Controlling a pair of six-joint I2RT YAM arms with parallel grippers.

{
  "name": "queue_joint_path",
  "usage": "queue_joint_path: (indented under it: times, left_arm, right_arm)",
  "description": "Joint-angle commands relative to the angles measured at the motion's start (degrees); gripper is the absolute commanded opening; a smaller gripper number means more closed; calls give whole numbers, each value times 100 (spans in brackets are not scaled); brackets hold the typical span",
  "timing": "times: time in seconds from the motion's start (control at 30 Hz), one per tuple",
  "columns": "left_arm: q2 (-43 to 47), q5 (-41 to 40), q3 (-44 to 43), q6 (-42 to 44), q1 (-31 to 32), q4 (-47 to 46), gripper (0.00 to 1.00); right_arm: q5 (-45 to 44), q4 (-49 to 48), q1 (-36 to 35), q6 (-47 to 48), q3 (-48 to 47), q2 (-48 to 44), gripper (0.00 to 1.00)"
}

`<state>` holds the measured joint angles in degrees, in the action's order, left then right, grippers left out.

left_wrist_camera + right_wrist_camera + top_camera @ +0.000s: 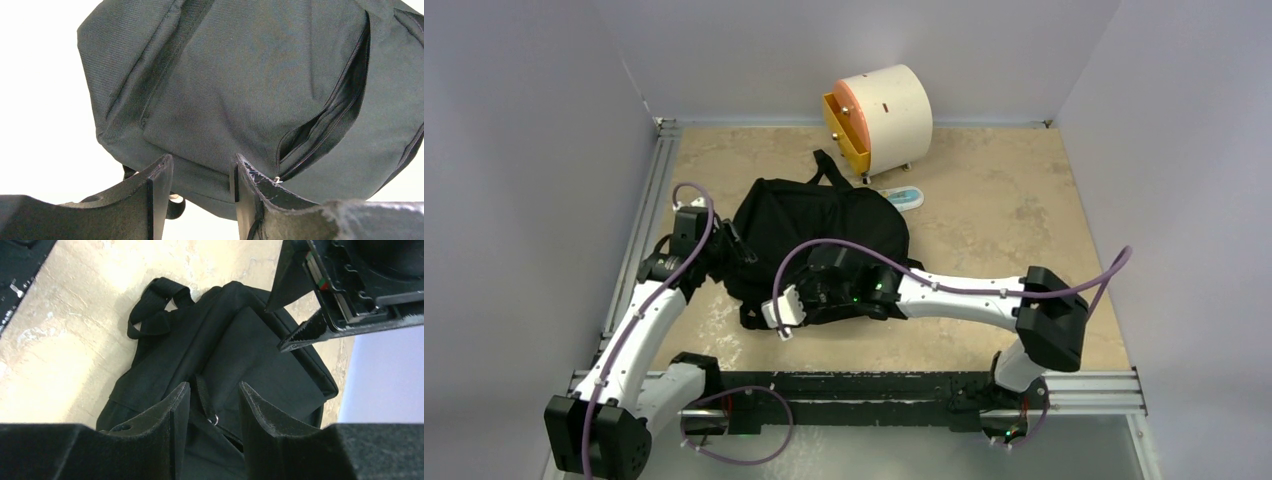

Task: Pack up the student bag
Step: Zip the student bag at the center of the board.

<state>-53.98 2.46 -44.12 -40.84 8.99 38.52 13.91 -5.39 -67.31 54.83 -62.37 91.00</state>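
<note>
The student bag [824, 225] lies slumped on the counter [1024, 200] in the middle of the top view. Its long axis runs from the carry loop [824, 168] at the upper end, near the drawer box [879, 115], down and slightly left towards the arm bases. The two pincers approach it from opposite sides. The left pincer [202, 157] is at the bag's left edge, and its fingers are parted with only bag fabric beyond the gap, so it holds nothing. In its own view the half-open zip [325, 125] lies to the right of the fingers and higher in the frame, not in line with them. The right pincer [214, 387] hangs over the lower part of the bag and is the closer of the two to something it can grab. In its wrist view a narrow strap tab [202, 390] with a small metal ring [214, 419] sits right in the gap between the fingers. The tab runs up the frame along the gap, and neither pad appears pressed against it. These jaws also stand part open and hold nothing. Judging from this, the next move depends on the tab being centred in the right pincer, so a straight closing should catch it. The left pincer would first have to shift towards the zip before it could help spread the mouth.
</note>
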Motion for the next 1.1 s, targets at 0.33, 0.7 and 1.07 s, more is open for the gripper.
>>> queue_joint_path:
  times: [0.33, 0.7, 1.07]
  left_arm:
    - [-36, 149, -62, 239, -100, -135, 45]
    - [-51, 185, -53, 285, -117, -177, 45]
    - [-25, 185, -44, 278, -117, -170, 45]
  right_arm:
    - [-427, 425, -127, 543, -695, 673, 40]
    - [-678, 674, -127, 388, -960, 1138, 35]
    - [-1121, 567, -107, 160, -983, 1248, 35]
